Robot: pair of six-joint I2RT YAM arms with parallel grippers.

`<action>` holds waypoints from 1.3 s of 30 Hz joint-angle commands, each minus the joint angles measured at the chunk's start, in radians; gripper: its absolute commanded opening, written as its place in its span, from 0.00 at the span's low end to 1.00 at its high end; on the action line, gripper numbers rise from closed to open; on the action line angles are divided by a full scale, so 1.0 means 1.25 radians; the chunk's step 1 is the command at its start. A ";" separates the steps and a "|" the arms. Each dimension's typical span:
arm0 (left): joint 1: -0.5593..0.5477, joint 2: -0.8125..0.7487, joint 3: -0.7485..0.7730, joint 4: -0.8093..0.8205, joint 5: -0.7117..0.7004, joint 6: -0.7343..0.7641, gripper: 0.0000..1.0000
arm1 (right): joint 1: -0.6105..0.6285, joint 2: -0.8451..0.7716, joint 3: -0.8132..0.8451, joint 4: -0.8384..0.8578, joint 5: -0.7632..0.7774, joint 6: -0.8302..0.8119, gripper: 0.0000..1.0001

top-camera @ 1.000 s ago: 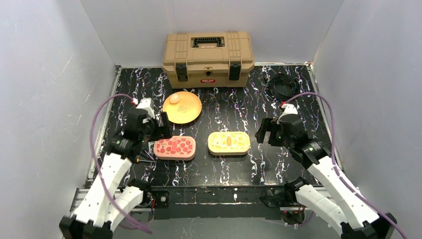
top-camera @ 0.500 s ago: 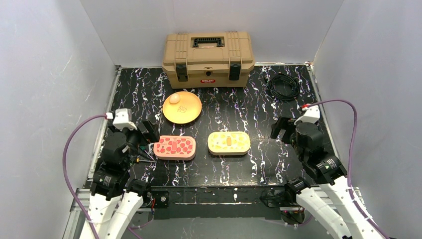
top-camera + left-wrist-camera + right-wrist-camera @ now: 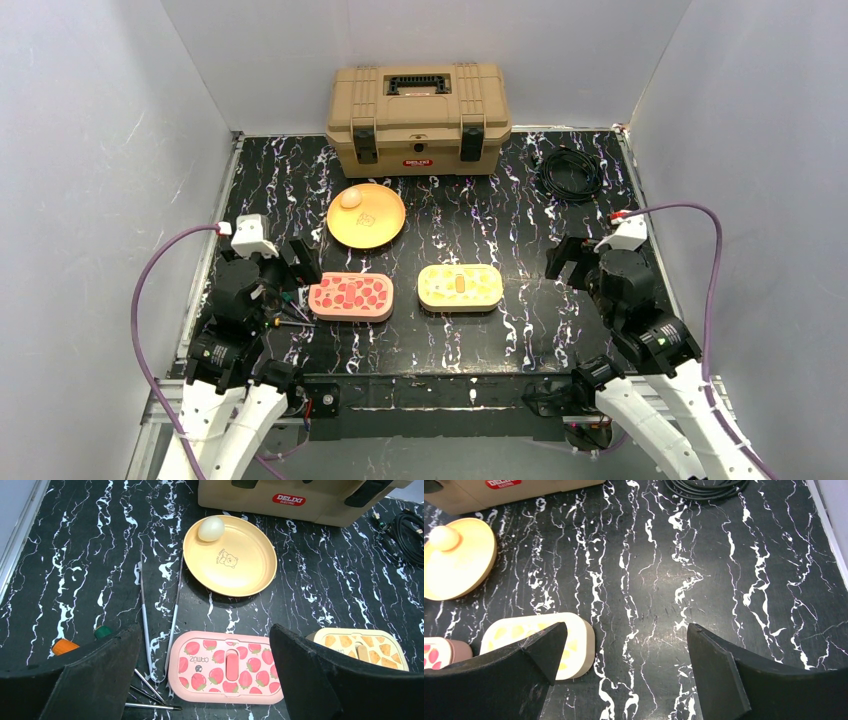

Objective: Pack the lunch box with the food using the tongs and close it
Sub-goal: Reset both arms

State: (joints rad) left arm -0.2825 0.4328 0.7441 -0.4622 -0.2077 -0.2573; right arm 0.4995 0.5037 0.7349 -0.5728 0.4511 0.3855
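Note:
Two lidded lunch boxes lie mid-table: a pink strawberry one (image 3: pixel 350 296) (image 3: pixel 227 666) and a yellow one (image 3: pixel 460 287) (image 3: pixel 574 642). Behind the pink box stands an orange plate (image 3: pixel 372 225) (image 3: pixel 240 570) holding a white egg (image 3: pixel 350 199) (image 3: pixel 211 529). Metal tongs (image 3: pixel 175 602) lie flat on the table left of the pink box. My left gripper (image 3: pixel 297 262) (image 3: pixel 205 630) hovers open, above and near the pink box. At some distance right of the yellow box, my right gripper (image 3: pixel 567 262) (image 3: pixel 626 626) hangs open over bare table. Neither holds anything.
A tan toolbox (image 3: pixel 418 118) sits shut at the back wall. A coiled black cable (image 3: pixel 570 172) lies at the back right. Screwdrivers with orange (image 3: pixel 65 646) and green (image 3: pixel 102 631) handles lie by the tongs under my left finger. Grey walls close in three sides.
Both arms have moved up, the left one leftward and the right one rightward. Both grippers stayed open. Boxes, plate and tongs have not moved.

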 commanded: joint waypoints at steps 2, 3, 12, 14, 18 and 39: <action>0.004 -0.006 0.008 -0.009 -0.048 0.002 0.98 | 0.000 -0.036 -0.005 0.054 -0.011 -0.013 0.98; 0.004 -0.006 0.008 -0.009 -0.052 0.002 0.98 | 0.000 -0.042 -0.007 0.054 -0.006 -0.013 0.98; 0.004 0.003 0.010 -0.013 -0.077 0.016 0.98 | 0.000 -0.117 -0.029 0.070 0.043 -0.008 0.98; 0.004 -0.002 0.008 -0.013 -0.077 0.021 0.98 | 0.001 -0.131 -0.033 0.071 0.050 -0.007 0.98; 0.004 -0.025 -0.003 -0.011 -0.075 0.032 0.98 | 0.000 -0.156 -0.040 0.077 0.055 -0.008 0.98; 0.005 -0.039 -0.015 0.005 -0.041 0.046 0.98 | 0.000 -0.171 -0.049 0.085 0.050 -0.014 0.99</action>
State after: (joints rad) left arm -0.2825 0.3786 0.7280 -0.4721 -0.2642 -0.2077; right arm 0.4995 0.3008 0.6724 -0.5198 0.4953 0.3847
